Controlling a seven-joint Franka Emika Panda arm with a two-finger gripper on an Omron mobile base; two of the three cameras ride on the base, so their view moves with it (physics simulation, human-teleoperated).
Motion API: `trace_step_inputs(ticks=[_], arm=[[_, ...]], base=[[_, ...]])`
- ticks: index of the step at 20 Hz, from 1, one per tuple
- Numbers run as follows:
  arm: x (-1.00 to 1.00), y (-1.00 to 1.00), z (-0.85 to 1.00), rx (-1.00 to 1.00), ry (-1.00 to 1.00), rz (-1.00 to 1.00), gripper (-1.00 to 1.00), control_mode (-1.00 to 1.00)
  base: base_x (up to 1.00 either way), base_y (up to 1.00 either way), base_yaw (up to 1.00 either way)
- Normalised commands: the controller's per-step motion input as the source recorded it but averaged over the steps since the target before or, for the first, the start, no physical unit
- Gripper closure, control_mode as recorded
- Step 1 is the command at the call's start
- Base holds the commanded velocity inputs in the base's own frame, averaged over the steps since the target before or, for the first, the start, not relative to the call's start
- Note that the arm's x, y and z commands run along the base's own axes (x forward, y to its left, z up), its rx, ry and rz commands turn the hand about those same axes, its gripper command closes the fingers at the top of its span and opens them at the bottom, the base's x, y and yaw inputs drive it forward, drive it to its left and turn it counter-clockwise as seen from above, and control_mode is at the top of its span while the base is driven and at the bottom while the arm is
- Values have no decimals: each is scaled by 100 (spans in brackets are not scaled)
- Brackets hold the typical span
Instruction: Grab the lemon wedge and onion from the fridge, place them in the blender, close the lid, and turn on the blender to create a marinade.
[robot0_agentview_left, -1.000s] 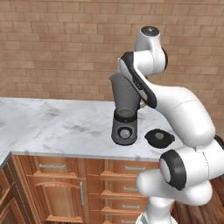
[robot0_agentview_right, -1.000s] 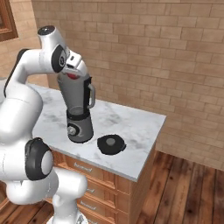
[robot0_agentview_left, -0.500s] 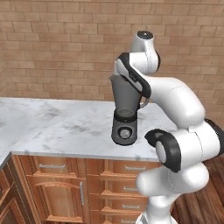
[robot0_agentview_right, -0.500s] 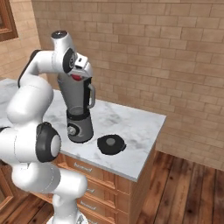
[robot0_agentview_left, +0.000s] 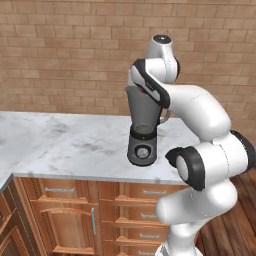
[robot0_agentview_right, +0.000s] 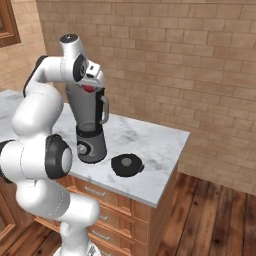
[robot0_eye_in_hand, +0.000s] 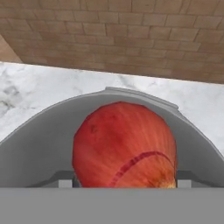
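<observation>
From my left base camera, the smoky-grey tapered blender jug (robot0_agentview_left: 143, 112) stands on the marble counter (robot0_agentview_left: 65, 145). On the right, the round dark lid (robot0_agentview_right: 127, 164) lies beside it. Hand camera: the gripper (robot0_agentview_right: 91, 82) clasps the rounded dark-red onion (robot0_eye_in_hand: 125, 145) over the jug's mouth. I'd release next.

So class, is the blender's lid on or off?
Off: the lid lies flat on the counter beside the blender, whose mouth is uncovered.

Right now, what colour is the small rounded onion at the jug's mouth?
Red-orange with darker red streaks, clearest in the hand view: onion.
</observation>
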Motion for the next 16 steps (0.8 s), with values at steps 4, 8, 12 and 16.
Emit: trace_step_inputs(ticks=[4,8,12,16], arm=[[12,16,-2,0,0,0,-100,-100],[-8,0,3,0,-2,0,-100,-100],[-41,0,10,0,-3,-2,-100,-100],[-73,-14,11,0,-6,-3,-100,-100]], base=[[0,0,0],[0,0,0],[0,0,0],[0,0,0]])
